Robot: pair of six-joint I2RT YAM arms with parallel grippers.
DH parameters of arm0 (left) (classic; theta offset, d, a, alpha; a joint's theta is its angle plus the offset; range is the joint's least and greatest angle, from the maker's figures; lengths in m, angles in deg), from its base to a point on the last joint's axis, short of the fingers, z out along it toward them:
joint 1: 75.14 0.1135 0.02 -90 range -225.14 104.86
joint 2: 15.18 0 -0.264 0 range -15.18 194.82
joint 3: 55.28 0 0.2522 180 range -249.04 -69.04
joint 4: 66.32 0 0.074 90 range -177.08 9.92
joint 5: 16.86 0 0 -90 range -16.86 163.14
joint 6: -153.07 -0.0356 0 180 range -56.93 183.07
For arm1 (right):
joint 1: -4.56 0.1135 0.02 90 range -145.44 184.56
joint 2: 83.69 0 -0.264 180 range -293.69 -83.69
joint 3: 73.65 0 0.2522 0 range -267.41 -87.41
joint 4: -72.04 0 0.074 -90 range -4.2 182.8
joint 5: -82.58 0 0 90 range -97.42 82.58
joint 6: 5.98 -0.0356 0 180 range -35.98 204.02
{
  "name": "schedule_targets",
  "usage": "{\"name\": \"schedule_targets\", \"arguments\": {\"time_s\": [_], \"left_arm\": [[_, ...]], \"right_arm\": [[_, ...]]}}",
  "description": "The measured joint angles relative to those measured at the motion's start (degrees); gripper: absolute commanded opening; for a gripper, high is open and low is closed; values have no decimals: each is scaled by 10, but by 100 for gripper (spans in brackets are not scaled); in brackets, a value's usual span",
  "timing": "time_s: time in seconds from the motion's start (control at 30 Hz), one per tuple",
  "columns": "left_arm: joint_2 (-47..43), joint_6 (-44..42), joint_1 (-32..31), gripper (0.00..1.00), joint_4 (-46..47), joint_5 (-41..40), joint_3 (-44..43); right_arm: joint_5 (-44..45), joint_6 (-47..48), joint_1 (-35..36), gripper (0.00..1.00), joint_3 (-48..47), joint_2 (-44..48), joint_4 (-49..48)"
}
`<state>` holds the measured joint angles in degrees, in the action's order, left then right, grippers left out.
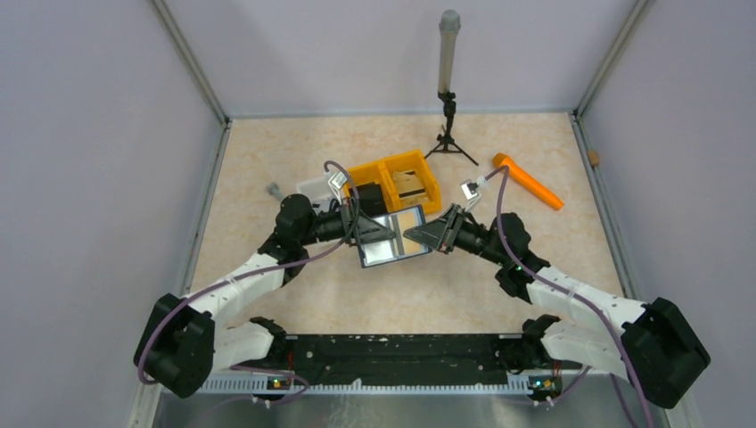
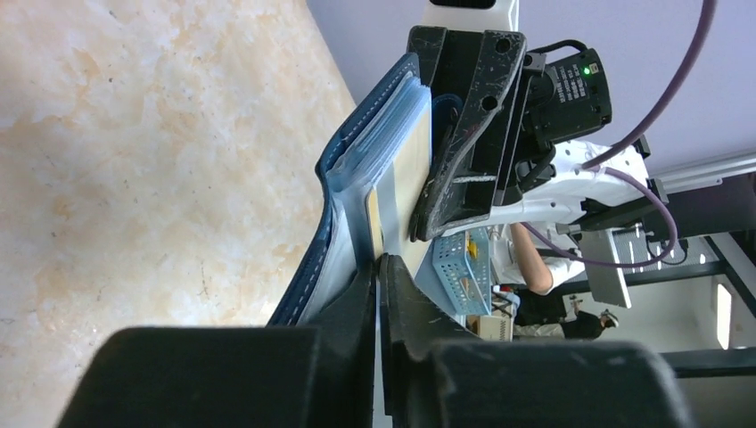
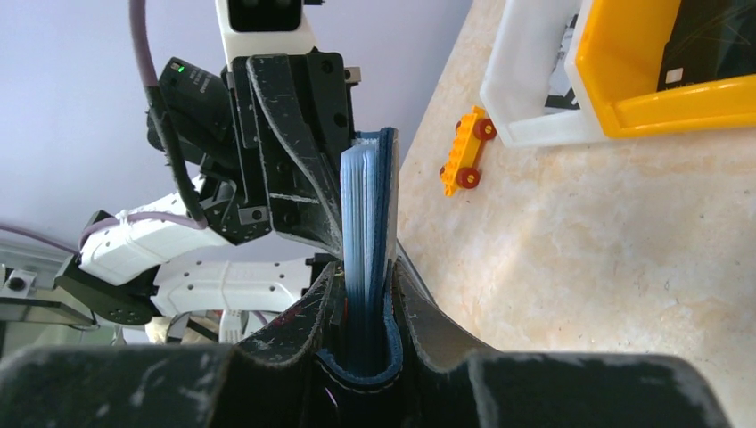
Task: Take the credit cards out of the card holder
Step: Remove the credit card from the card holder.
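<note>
The navy card holder (image 1: 392, 239) is held open above the table between both grippers, its pale inner faces up. A tan credit card (image 1: 411, 217) lies in its right half and a silvery-grey one (image 1: 383, 252) in its left half. My left gripper (image 1: 368, 232) is shut over the holder's middle. In the left wrist view its tips (image 2: 379, 275) pinch a thin pale card edge beside the navy cover (image 2: 328, 234); the tan card (image 2: 412, 169) shows there. My right gripper (image 1: 430, 234) is shut on the holder's folded edge (image 3: 367, 267).
A yellow two-compartment bin (image 1: 419, 167) with a black block (image 1: 369, 196) stands just behind the holder, a white tray (image 1: 314, 185) to its left. An orange tool (image 1: 528, 181) lies at the right, a small tripod post (image 1: 448, 98) at the back. A toy car (image 3: 465, 152) lies near the tray.
</note>
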<state>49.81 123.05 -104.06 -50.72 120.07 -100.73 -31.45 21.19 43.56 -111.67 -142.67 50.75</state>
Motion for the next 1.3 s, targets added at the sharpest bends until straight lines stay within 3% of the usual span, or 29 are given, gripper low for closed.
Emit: {"name": "schedule_targets", "arguments": {"time_s": [0.1, 0.27, 0.57, 0.73, 0.9, 1.03, 1.13, 1.3], "left_arm": [[13, 28, 3, 0, 44, 2, 8], [17, 49, 7, 0, 82, 5, 14], [-14, 46, 14, 0, 82, 29, 20], [-16, 44, 15, 0, 77, 33, 24], [-16, 44, 16, 0, 77, 36, 26], [-16, 43, 18, 1, 75, 37, 27], [-16, 43, 18, 29, 75, 37, 29], [-16, 45, 18, 40, 78, 45, 31]], "right_arm": [[-2, -5, -5, 2, 0, -10, -23], [-2, -8, -8, 23, 0, -13, -40], [-16, -3, -13, 44, 0, 35, -8], [-27, -13, -19, 37, 5, 35, -21], [-33, -21, -23, 5, 11, 35, -31], [-33, -26, -27, 0, 14, 35, -29], [-35, -29, -28, 0, 14, 33, -29], [-36, -35, -28, 0, 14, 23, -31]]}}
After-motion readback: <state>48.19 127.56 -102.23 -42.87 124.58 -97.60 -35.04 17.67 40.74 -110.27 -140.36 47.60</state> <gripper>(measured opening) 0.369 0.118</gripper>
